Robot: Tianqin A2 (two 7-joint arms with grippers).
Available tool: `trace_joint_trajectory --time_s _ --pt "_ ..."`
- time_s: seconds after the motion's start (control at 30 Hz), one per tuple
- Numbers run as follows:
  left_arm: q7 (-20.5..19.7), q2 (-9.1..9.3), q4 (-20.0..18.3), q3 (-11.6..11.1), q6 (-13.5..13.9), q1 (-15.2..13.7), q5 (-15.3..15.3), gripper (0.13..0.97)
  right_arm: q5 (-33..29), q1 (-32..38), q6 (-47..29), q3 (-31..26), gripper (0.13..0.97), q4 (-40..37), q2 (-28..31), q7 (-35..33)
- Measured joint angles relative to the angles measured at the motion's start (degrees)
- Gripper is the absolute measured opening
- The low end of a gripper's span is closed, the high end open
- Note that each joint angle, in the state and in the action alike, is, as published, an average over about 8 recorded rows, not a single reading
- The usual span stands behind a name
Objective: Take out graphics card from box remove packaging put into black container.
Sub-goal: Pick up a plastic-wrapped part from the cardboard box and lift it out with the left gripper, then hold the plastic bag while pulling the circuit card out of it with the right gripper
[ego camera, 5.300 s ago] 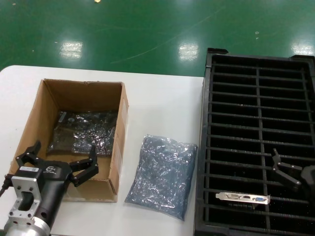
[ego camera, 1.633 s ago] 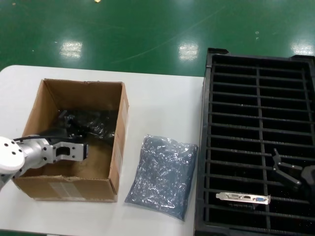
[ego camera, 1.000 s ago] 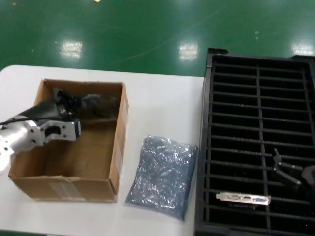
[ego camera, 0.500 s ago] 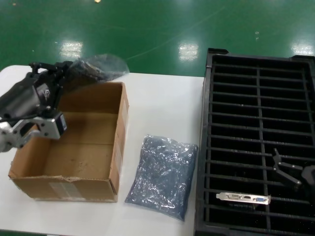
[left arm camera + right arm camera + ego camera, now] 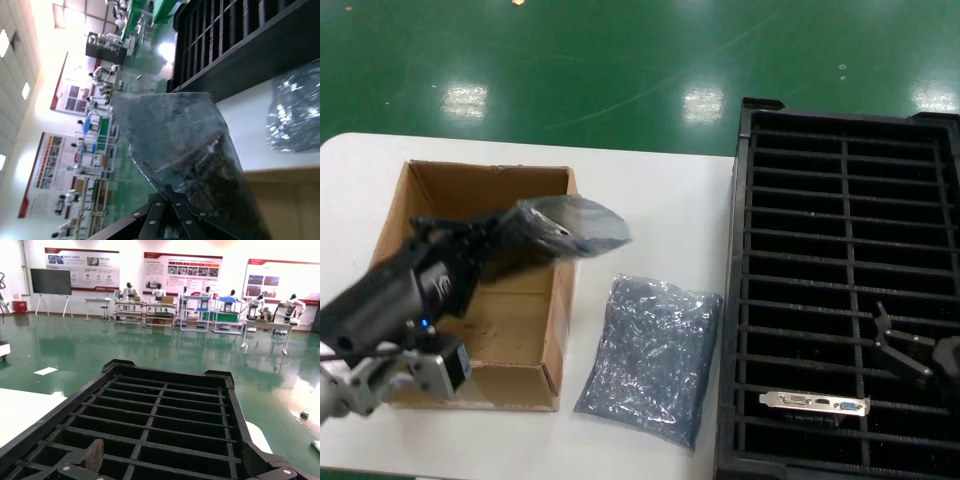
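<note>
black container [image 5: 845,150]: on table's right side, long axis running away from the robot, two columns of narrow slots; a bare card [image 5: 814,403] with silver bracket lies crosswise in a near slot of the left column.
table [image 5: 660,200]: white, carries everything.
box [image 5: 390,220]: brown cardboard, open top, on table's left; inside looks bare from the head view.
blue bag [image 5: 652,355]: flat, crinkled, on the table between box and black container, just beside the box.
packaging [image 5: 565,226]: grey translucent bag held in the air over the box's right wall; long axis roughly level, free end pointing right toward the black container; dark graphics card [image 5: 220,175] shows through it.
left gripper [image 5: 470,240]: above the box, fingers clamped on the near end of the packaging.
right gripper [image 5: 900,345]: over the black container's near right part, fingers spread apart, holding nothing.
</note>
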Motion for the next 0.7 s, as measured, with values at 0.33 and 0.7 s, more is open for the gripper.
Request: trace_joint_trajectory --time_s 0.33,0.7 --pt "3.1 -0.68 -0.8 0.9 -1.1 2.5 -3.6 0.139 0.0 0.0 0.0 0.1 0.966 0.0 0.0 0.0" --pt "3.2 -0.68 -0.8 0.9 -1.1 2.6 -3.6 0.139 0.4 1.5 -5.2 4.4 0.966 0.0 -2.8 -5.0"
